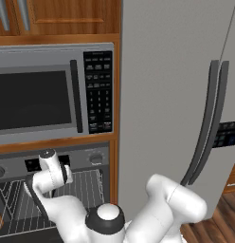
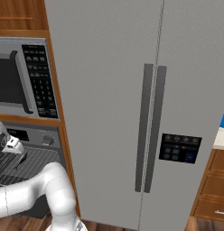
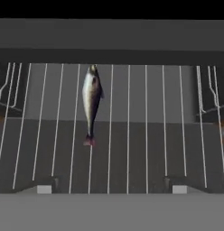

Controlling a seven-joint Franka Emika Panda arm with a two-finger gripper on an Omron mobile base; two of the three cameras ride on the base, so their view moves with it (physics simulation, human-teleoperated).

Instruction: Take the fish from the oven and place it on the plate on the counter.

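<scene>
A tall grey fridge point(image 1: 176, 95) is seen right of the wood cabinet column, with the microwave point(image 1: 53, 90) above the oven point(image 1: 91, 159). The oven door is open, and the wire rack point(image 3: 145, 135) is pulled out. The arm point(image 1: 58, 190) is reached out above the rack, in front of the oven. The gripper point(image 3: 109, 189) is held spread wide, nothing between its tips, which are seen low at each side of the hand view. The fish point(image 3: 91, 101) is lying lengthwise along the rack wires, tail toward the camera, left of the gripper's centre and apart from both tips.

Risks, as judged: since the fish is off-centre, a straight advance could end with one fingertip landing on it and shoving it deeper. A slim body could be pressed between the wires or slipped out at closing. Fingertips could be caught on the rack wires if lowered too far.
</scene>
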